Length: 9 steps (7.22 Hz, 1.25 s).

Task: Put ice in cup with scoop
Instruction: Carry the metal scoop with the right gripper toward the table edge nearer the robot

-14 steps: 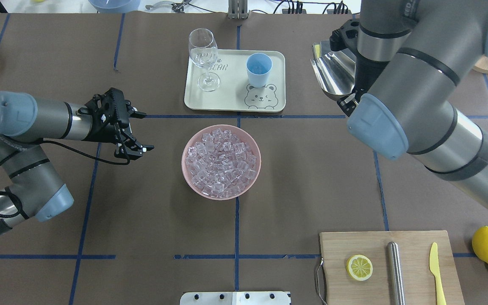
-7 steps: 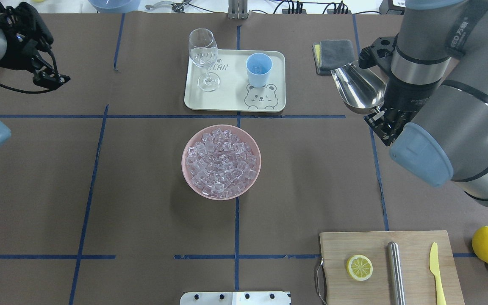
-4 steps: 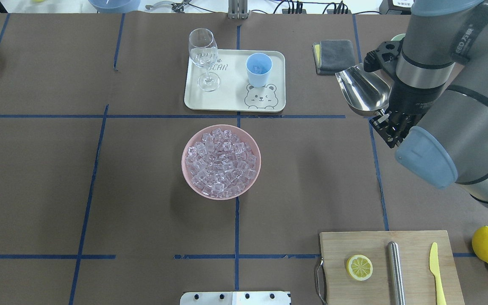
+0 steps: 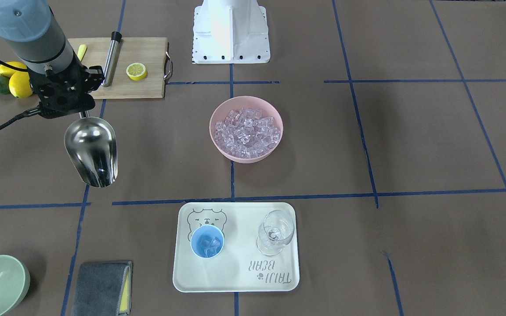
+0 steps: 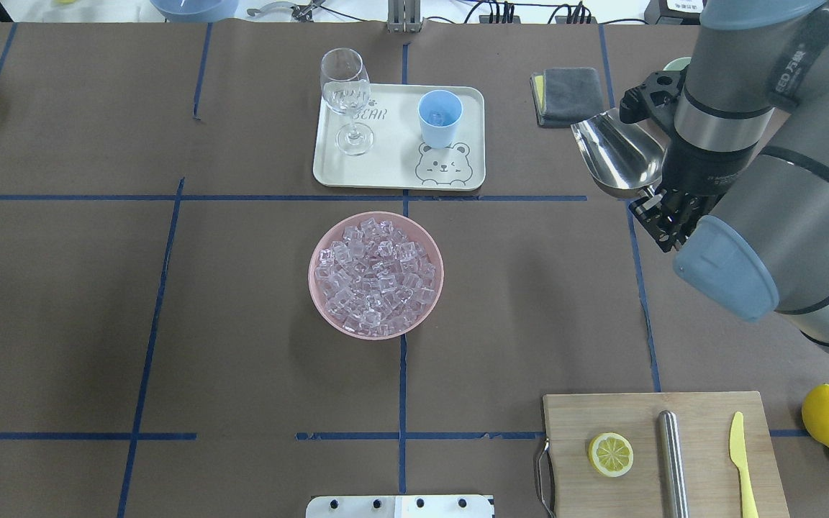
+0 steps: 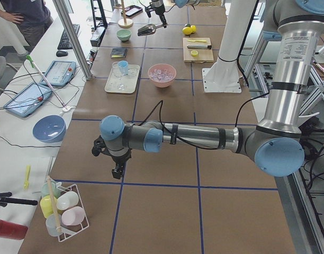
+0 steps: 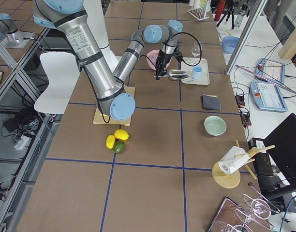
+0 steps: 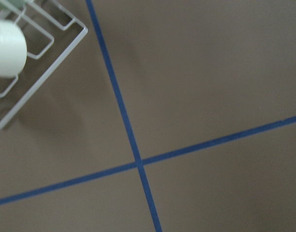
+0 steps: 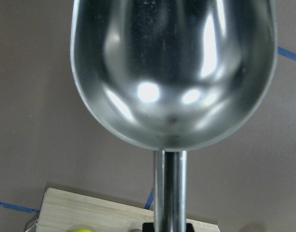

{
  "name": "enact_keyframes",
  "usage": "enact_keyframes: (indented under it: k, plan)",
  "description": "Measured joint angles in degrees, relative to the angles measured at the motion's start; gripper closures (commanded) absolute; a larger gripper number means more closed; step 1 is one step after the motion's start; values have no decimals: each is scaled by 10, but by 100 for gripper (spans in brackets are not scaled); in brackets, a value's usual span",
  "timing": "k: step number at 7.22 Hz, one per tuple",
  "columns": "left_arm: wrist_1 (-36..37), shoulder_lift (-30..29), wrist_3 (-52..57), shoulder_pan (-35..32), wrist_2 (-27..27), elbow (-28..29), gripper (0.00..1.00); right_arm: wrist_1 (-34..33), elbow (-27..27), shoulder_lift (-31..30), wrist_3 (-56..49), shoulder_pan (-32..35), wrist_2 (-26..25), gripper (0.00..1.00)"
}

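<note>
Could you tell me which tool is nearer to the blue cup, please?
Right. The right tool, gripping the scoop, hangs right of the cup, beyond the tray; the left tool is far off at the table's left end, near a wire rack.

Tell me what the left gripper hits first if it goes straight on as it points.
The left gripper points roughly down, so first comes the brown table covering, near where two blue tape lines cross. Nothing shows in between; its height is unclear.
</note>
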Motion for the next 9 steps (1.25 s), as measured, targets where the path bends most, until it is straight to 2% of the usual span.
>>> enact_keyframes:
  k: [1,4,6,9]
  plan:
    - [6,19,1,-15,-9,-4,0,31,0,-21,9,1,10,100]
    - [24,86,1,-25,-11,-62,0,195,1,-116,96,2,19,100]
    - [58,83,1,-25,-11,-75,0,296,3,-184,138,0,19,100]
    - [63,78,0,-25,-13,-79,0,427,-5,-256,249,-29,21,100]
